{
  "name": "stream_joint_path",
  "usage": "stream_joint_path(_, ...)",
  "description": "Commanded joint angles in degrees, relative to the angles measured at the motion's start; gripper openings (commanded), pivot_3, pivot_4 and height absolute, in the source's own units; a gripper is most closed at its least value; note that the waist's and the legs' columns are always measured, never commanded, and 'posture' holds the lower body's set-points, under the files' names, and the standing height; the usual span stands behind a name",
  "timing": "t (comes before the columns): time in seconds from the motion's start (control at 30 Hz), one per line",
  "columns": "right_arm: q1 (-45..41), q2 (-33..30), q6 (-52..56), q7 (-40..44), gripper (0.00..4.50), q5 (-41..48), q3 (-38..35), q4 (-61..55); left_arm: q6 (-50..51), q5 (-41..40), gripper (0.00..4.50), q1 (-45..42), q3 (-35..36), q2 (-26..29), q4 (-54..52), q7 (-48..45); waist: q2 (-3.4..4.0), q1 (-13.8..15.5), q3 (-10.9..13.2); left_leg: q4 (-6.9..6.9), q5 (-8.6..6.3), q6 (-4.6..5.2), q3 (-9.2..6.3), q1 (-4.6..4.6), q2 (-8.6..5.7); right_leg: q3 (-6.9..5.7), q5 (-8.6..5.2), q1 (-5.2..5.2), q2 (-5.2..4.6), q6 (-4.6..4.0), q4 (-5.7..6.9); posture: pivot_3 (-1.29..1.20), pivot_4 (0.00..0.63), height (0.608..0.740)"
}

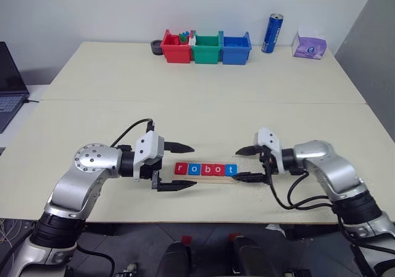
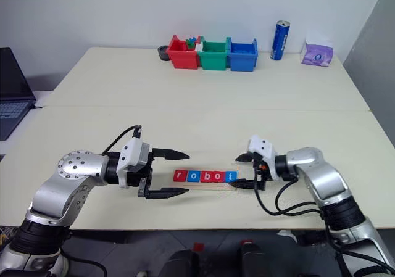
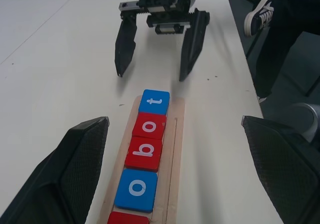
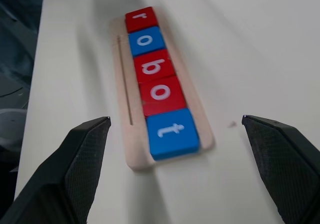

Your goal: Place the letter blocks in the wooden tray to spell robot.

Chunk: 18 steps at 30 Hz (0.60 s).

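Note:
Five letter blocks [image 1: 205,169] lie in a row in the wooden tray [image 1: 207,177] near the table's front edge, reading r, o, b, o, t: red, blue, red, red, blue. My left gripper [image 1: 194,166] stands open at the row's left end, its fingers straddling the r block without touching. At the right end my right gripper [image 1: 236,165] is open, just off the blue t block [image 4: 170,130], with nothing held. In the left wrist view the tray [image 3: 173,134] runs away toward the right gripper [image 3: 151,76].
Red [image 1: 176,47], green [image 1: 206,49] and blue [image 1: 236,49] bins stand at the table's far edge, with a blue can [image 1: 272,33] and a purple pack [image 1: 310,45] to their right. A laptop [image 1: 9,86] sits at far left. A person's shoe [image 3: 260,14] is beside the table.

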Motion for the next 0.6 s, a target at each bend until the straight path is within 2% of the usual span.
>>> stream_joint_path(0.03,1.59,-1.62,-3.42,0.6,3.9,0.25,-1.86,-0.05,-0.83,-0.25,4.5,0.17,0.25,-0.23,-0.97,0.07,0.0,-0.01,0.0,0.0,0.0,0.0,0.0,0.0,0.0,0.0,0.0,0.0,0.0,0.0,0.0,0.0,0.15,0.74)
stream_joint_path(0.13,2.9,-1.54,-5.57,0.21,2.93,-0.54,-0.81,0.84,-0.88,-0.14,4.5,-0.09,-0.17,-0.6,-0.79,0.17,0.0,-0.01,0.0,-0.01,0.0,0.0,0.0,-0.01,0.01,0.01,0.0,0.0,0.01,0.0,-0.01,0.0,0.15,0.74)
stream_joint_path(0.3,3.19,-0.64,-8.69,-0.51,1.01,-2.18,0.4,2.81,-0.66,-0.23,4.5,-0.12,-0.29,-0.68,-1.05,0.19,0.0,-0.1,0.0,0.01,0.0,0.0,0.03,0.01,0.0,0.01,0.0,0.0,0.01,0.0,0.02,0.0,0.15,0.74)
stream_joint_path(0.4,3.13,-0.4,-9.11,-0.46,0.02,-2.38,0.72,2.92,-0.59,-0.22,4.5,-0.14,-0.04,-0.49,-1.03,0.29,0.0,-0.08,0.0,0.0,0.0,0.0,0.02,0.0,0.01,0.01,0.0,0.0,0.01,0.0,0.02,0.0,0.15,0.74)
stream_joint_path(0.6,3.4,0.11,-9.67,-0.55,0.02,-3.39,2.44,1.95,-0.47,-0.32,4.5,0.37,0.29,-0.33,-1.56,0.72,0.0,-0.07,0.0,0.0,0.0,0.0,0.02,0.01,0.01,0.01,0.0,0.0,0.01,0.0,0.01,0.0,0.15,0.74)
